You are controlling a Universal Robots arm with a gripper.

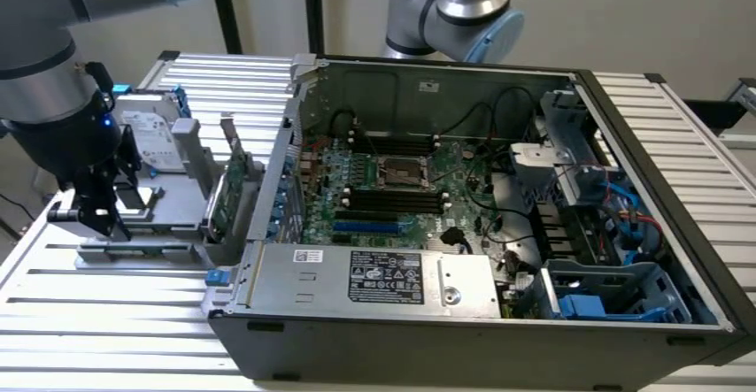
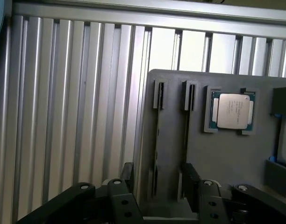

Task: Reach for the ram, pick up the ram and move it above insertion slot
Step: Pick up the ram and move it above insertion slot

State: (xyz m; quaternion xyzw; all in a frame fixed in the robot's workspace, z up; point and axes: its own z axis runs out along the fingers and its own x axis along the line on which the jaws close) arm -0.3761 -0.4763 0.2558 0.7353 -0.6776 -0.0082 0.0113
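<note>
Reach nearly complete; ram not yet gripped.

The ram (image 2: 156,144) is seen edge-on, stood in the grey holder (image 2: 227,158) on the desk (image 2: 63,116). Its long axis is judged level, running along the holder's groove away from the hand (image 2: 159,176). The fingers are spread astride its near end, unclamped. Lift and transfer to the motherboard (image 1: 466,171) are outstanding.
</note>
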